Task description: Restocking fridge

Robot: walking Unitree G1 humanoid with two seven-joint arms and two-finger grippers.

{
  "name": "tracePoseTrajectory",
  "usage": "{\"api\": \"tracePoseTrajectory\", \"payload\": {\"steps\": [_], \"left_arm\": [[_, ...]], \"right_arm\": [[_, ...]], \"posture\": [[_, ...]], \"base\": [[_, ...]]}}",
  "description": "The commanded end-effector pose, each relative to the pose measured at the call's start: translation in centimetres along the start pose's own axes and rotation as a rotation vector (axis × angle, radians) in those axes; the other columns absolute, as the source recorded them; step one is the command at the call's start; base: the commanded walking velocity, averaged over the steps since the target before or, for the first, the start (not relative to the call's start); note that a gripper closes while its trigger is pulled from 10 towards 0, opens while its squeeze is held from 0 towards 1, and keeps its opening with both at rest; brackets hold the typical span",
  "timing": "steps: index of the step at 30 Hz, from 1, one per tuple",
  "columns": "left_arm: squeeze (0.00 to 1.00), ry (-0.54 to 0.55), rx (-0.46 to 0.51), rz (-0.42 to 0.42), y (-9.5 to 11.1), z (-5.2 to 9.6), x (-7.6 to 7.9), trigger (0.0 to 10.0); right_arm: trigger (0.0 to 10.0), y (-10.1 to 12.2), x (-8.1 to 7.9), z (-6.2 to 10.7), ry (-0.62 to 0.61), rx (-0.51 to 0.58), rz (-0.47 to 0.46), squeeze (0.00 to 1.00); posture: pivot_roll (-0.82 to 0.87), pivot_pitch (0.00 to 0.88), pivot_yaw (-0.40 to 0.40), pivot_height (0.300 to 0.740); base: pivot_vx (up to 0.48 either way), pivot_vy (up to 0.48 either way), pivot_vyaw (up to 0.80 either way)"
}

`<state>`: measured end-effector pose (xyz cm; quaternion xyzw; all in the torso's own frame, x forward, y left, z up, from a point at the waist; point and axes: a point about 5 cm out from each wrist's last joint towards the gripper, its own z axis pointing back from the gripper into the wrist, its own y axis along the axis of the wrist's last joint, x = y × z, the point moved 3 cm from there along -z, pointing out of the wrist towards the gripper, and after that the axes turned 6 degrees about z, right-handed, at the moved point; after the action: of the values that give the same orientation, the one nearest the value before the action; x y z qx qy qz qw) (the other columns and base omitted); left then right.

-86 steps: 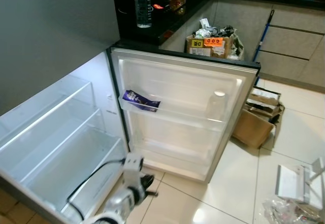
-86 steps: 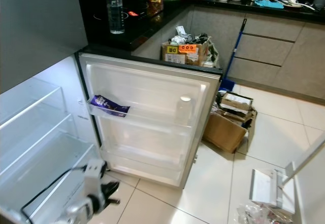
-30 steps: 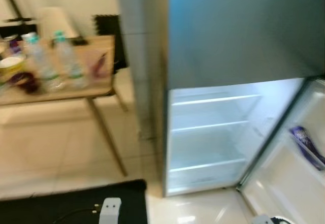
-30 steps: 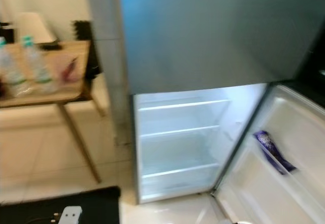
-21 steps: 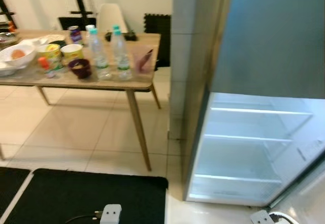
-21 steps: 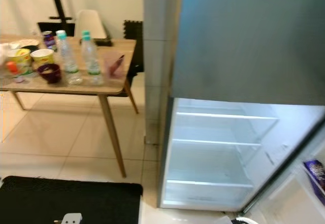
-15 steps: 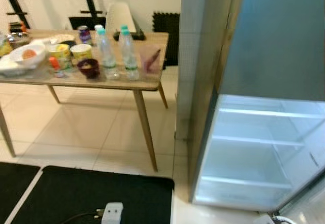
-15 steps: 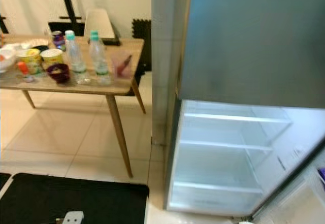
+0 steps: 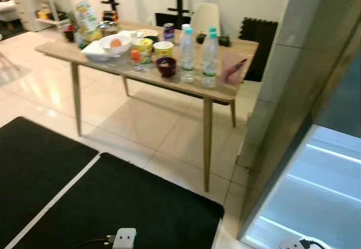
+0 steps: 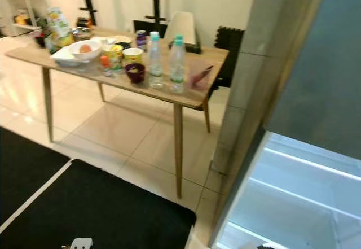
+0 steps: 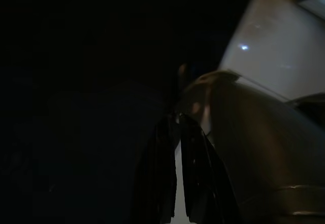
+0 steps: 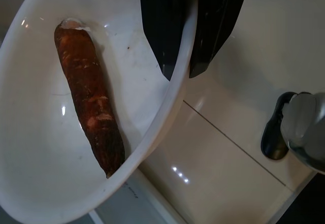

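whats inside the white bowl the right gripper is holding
One long brown root vegetable lies inside the white bowl. The right gripper pinches the rim, covering a small patch of the inside.

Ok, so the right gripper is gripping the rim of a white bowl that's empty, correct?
Not quite. The right gripper does grip the rim of the white bowl, but the bowl isn't empty: a long brown root vegetable lies inside it, as the right wrist view shows.

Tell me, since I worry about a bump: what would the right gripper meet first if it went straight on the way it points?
Likely the tiled floor. The right gripper pinches the white bowl's rim, pointing downward.
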<state>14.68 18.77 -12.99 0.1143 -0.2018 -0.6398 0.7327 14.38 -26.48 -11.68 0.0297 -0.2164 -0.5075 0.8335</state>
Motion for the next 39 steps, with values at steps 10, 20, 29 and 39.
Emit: {"api": "tracePoseTrajectory", "payload": {"steps": [10, 20, 29, 39], "left_arm": [[0.00, -0.008, 0.013, -0.012, 0.6, -0.1, 0.4, 10.0], [0.00, -0.020, 0.013, -0.011, 0.6, -0.2, 0.6, 10.0], [0.00, -0.042, 0.011, -0.014, 0.6, -0.2, 0.9, 10.0], [0.00, -0.040, 0.002, -0.010, 0.4, -0.3, 1.3, 10.0]], "right_arm": [[10.0, -0.8, 0.2, 0.1, -0.024, -0.028, -0.015, 0.00], [10.0, -1.1, 0.2, 0.1, -0.027, -0.040, -0.016, 0.00], [10.0, -1.3, 0.2, 0.1, -0.029, -0.045, -0.016, 0.00], [10.0, -1.5, 0.1, 0.2, -0.029, -0.054, -0.019, 0.00]], "posture": [[-0.06, 0.000, -0.036, 0.740], [-0.06, 0.000, -0.035, 0.740], [-0.06, 0.000, -0.037, 0.740], [-0.06, 0.000, -0.036, 0.740]], "base": [[0.000, 0.000, 0.00], [0.000, 0.000, 0.00], [0.000, -0.320, 0.00], [0.000, -0.472, 0.00]]}}
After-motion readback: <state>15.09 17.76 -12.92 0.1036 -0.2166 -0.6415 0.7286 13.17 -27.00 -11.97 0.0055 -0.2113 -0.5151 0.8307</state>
